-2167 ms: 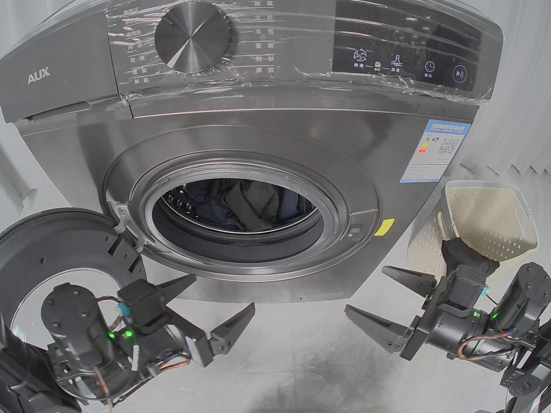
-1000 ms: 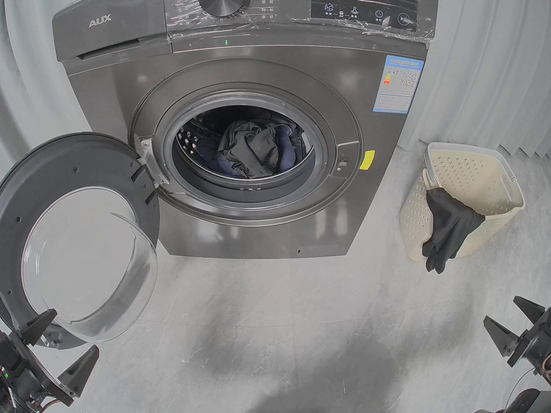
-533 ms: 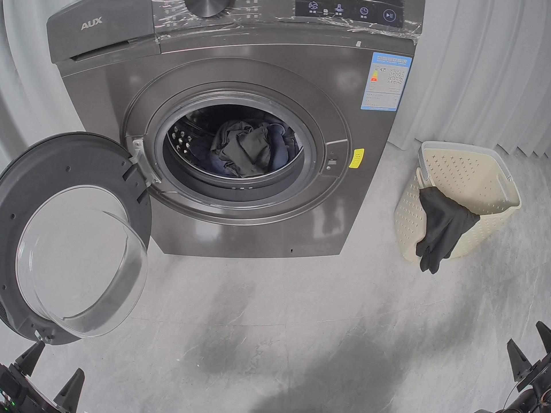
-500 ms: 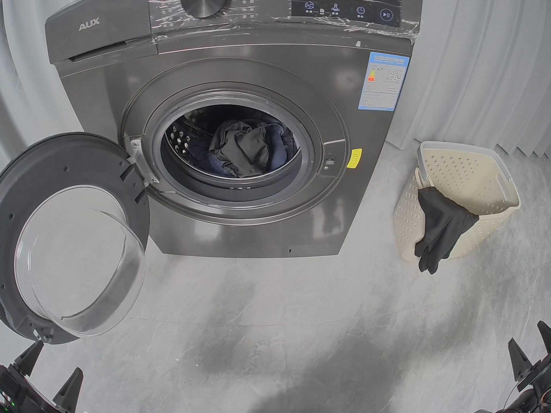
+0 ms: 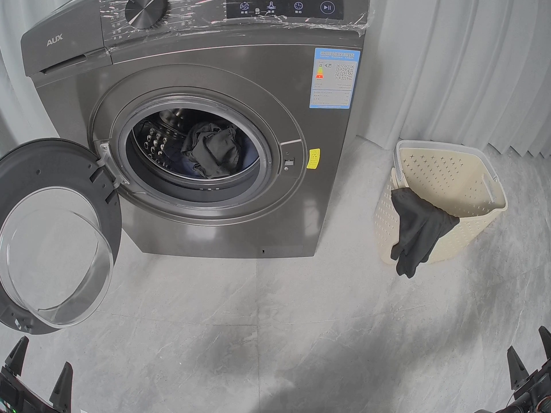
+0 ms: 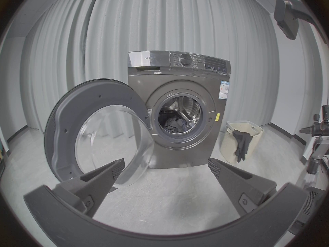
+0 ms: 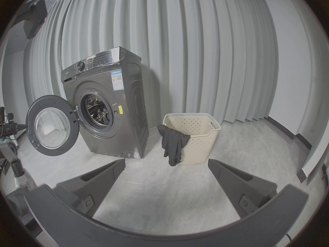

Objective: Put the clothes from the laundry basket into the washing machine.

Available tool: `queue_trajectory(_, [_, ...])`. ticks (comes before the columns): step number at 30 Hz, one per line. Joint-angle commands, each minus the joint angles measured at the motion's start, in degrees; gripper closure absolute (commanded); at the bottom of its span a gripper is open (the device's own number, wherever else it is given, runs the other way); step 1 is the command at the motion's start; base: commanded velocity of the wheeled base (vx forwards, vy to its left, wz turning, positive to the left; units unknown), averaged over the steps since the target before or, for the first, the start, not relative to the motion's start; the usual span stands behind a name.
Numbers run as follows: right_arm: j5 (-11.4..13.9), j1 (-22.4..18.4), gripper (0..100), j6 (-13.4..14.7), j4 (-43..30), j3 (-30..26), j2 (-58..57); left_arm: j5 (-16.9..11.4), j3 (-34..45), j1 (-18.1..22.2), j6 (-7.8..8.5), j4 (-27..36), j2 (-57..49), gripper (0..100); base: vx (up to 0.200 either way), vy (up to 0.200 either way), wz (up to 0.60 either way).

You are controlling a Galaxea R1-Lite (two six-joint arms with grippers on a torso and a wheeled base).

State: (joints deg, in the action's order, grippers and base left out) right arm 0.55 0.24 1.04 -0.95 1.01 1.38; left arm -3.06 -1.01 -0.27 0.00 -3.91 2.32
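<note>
A grey washing machine (image 5: 189, 58) stands ahead on the left with its round door (image 5: 51, 233) swung wide open. Dark clothes (image 5: 211, 147) lie inside the drum. To the right on the floor sits a cream laundry basket (image 5: 453, 184), and a dark garment (image 5: 419, 230) hangs over its near rim. My left gripper (image 5: 37, 368) is open at the bottom left corner, far from the machine. My right gripper (image 5: 531, 354) is open at the bottom right corner, well short of the basket. Both hold nothing. The right wrist view shows the basket (image 7: 195, 134) and the garment (image 7: 173, 144).
Grey tiled floor (image 5: 287, 328) stretches wide between me and the machine. Pleated grey curtains (image 5: 459, 58) line the wall behind the basket. The open door sticks out over the floor on the left.
The camera has backed away and turned right, so the machine looks smaller and further left. Both grippers have drawn back from near the machine's front to the lower corners.
</note>
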Motion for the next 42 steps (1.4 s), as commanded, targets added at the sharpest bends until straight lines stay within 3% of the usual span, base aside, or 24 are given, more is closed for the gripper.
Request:
queue_trajectory(1, [-0.28,-0.16,0,0.37,-0.02,-0.75,-1.29,4.55,1.01,0.8,-0.62,1.28,-1.35,0,0.0,0.0,0.0])
queue_trajectory(2, [-0.28,-0.16,0,0.37,-0.02,-0.75,-1.2,4.99,1.01,0.8,-1.23,1.72,-1.7,0,0.0,0.0,0.0])
queue_trajectory(5, [-0.2,-0.07,0,-0.33,0.16,-0.75,-1.2,3.59,0.84,0.53,-0.53,5.14,-1.96,0,0.0,0.0,0.0])
queue_trajectory(12, [0.33,-0.07,0,-0.51,0.51,-1.01,-1.11,3.59,1.01,0.53,-1.14,3.91,-1.96,0,0.0,0.0,0.0])
queue_trajectory(42, [0.15,-0.07,0,-0.25,0.86,-1.01,-1.11,3.76,1.01,0.53,-1.05,3.91,-1.96,0,0.0,-0.2,0.0])
